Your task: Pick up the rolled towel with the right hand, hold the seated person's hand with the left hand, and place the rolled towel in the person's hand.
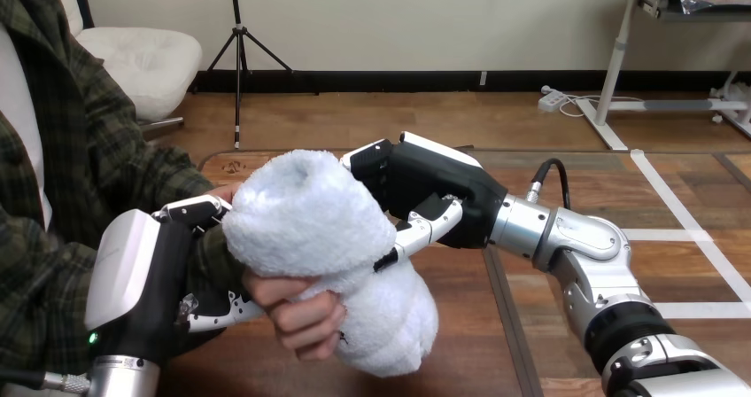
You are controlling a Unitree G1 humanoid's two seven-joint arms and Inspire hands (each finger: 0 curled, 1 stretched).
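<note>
right hand [425, 184] is wrapped round the rolled towel [323, 229], feeding it into the person's hand [301, 317]; left hand [146, 277] clasps their wrist [215, 260], probably to steady it

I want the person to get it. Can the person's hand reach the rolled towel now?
Probably yes: the person's hand sits under the rolled towel, touching it, nothing between. The right hand grips the towel; the left hand grips the person's wrist.

Rolled towel [328, 237] pale blue-white; right hand [434, 189] black, white shell; left hand [146, 277] same; table [531, 326] brown wood-grain.
</note>
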